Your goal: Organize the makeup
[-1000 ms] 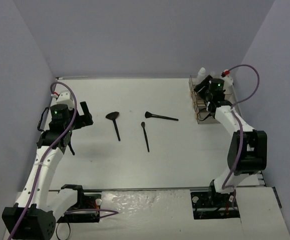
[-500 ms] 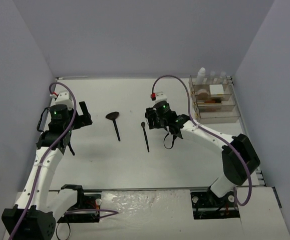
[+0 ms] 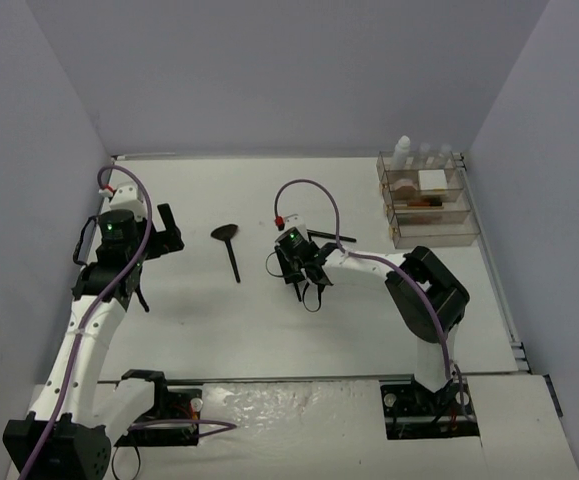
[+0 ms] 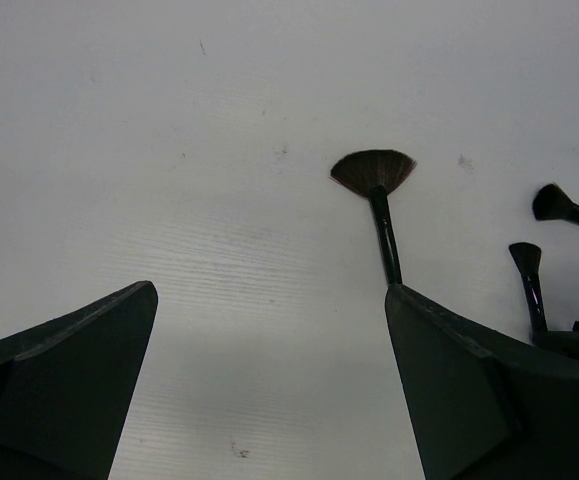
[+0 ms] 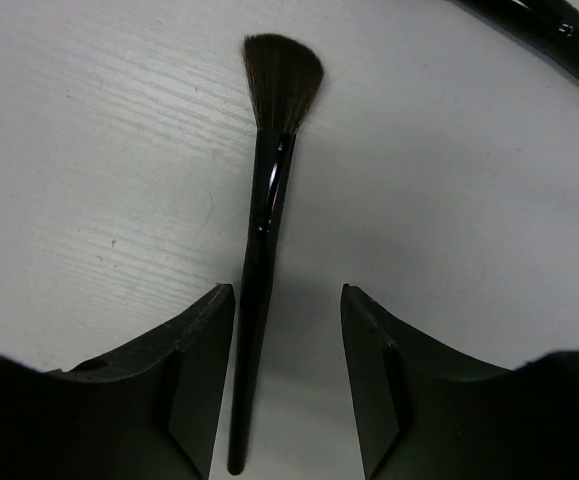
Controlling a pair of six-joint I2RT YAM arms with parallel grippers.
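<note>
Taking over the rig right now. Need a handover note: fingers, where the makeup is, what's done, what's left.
Left gripper: fingers wide open, empty, hovering over the table left of the fan brush.
Right gripper: fingers open, low over the table, straddling the handle of the small angled brush; not closed on it.
Third black brush: on the table just behind the right gripper.
Done: white-capped bottles and a white pad sit in the clear tiered organizer, far right.
Left: all three brushes. Closing on the small one looks like the next move.
</note>
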